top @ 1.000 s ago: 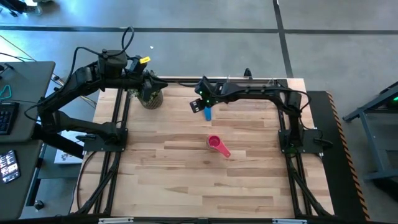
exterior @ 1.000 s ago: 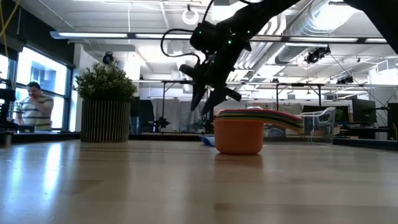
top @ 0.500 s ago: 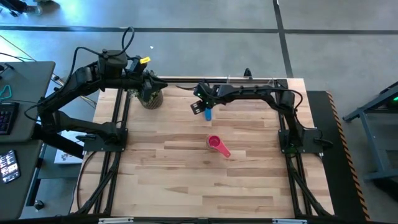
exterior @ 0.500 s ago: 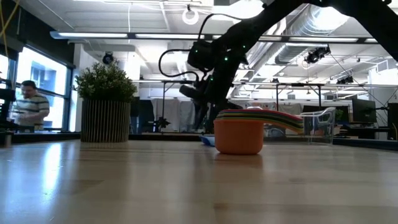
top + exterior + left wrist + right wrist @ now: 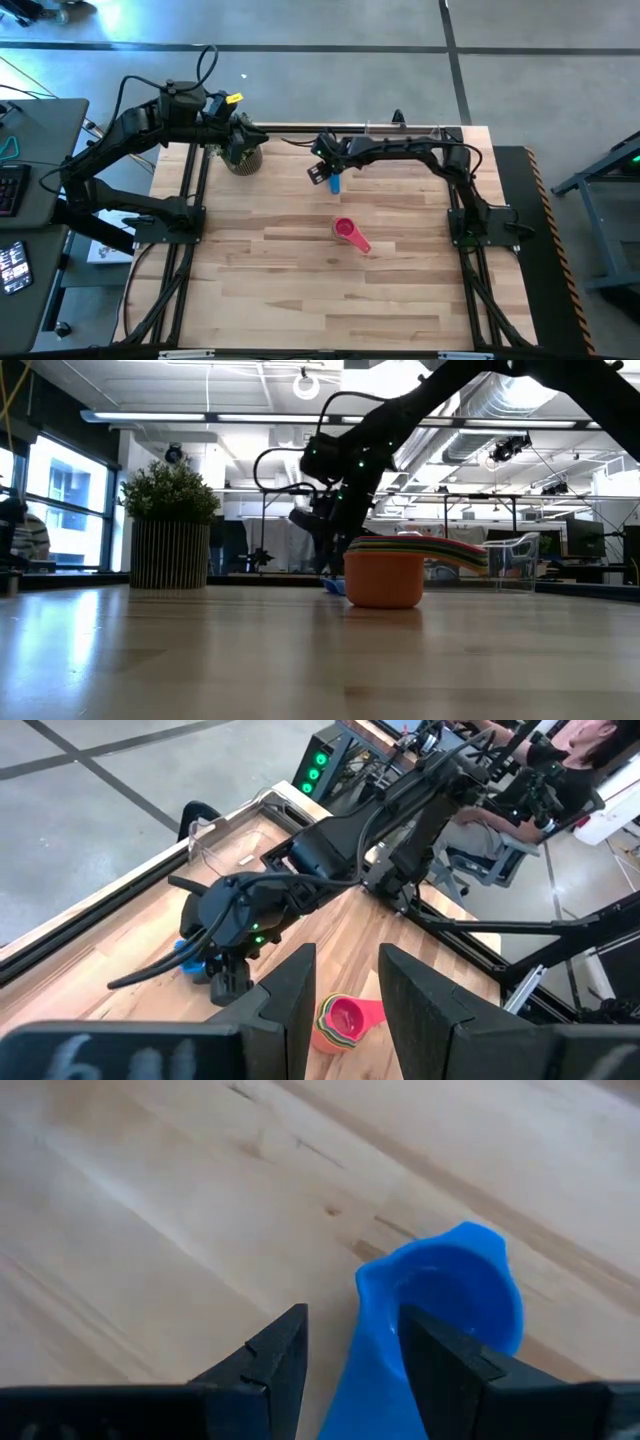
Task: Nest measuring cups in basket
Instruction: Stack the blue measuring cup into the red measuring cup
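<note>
A blue measuring cup [image 5: 334, 182] [image 5: 455, 1295] lies on the table toward its far side, with its bowl on the wood. My right gripper [image 5: 321, 172] [image 5: 352, 1325] is open, low over the cup, with its fingers on either side of the handle. The other cups sit nested in a stack [image 5: 347, 232] [image 5: 383, 575] at mid-table, orange outermost and pink on top, their handles stacked together. The clear basket [image 5: 512, 560] [image 5: 215, 832] stands at the far edge. My left gripper [image 5: 243, 140] [image 5: 345, 1000] is open, holds nothing and hovers over the potted plant. My right gripper comes down from above with a finger on each side of the blue cup's handle [image 5: 365, 1370]. One finger [image 5: 440, 1360] overlaps the handle's edge, and I cannot tell whether it touches. The cup rests on the table.
A potted green plant [image 5: 243, 158] [image 5: 168, 530] stands at the table's far left corner under the left arm. Bare wood stretches across the near half of the table [image 5: 320, 300]. A person shows far off in the room at the low view's left edge.
My right gripper has moved down toward the blue cup and now sits just above the table. The cups and the left arm have kept still.
</note>
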`<state>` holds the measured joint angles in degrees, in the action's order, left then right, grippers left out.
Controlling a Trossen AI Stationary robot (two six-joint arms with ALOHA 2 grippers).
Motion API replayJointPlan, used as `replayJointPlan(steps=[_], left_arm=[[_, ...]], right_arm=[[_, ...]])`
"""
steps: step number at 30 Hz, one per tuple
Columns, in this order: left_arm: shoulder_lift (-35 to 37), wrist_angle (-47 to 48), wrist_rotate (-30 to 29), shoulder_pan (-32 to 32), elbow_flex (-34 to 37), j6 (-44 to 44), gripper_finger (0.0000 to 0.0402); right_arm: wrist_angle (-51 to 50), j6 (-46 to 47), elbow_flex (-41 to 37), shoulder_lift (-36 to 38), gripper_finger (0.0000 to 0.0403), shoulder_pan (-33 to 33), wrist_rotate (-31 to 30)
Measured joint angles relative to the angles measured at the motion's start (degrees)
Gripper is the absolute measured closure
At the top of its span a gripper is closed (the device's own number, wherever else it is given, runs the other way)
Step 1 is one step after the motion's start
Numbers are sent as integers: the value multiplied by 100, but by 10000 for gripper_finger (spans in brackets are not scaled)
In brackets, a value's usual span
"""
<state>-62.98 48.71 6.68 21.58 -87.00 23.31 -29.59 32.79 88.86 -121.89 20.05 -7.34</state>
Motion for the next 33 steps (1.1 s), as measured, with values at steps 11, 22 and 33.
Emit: replayJointPlan(steps=[11, 22, 33], left_arm=[[0, 0, -3, 0, 0, -102, 298], [0, 0, -2, 0, 0, -158, 298], [0, 152, -2, 4, 0, -256, 298]], right_arm=[[-99, 18, 1, -177, 282, -5, 2], [-165, -85, 11, -176, 393, -15, 300], [-749, -308, -2, 242, 399, -268, 353]])
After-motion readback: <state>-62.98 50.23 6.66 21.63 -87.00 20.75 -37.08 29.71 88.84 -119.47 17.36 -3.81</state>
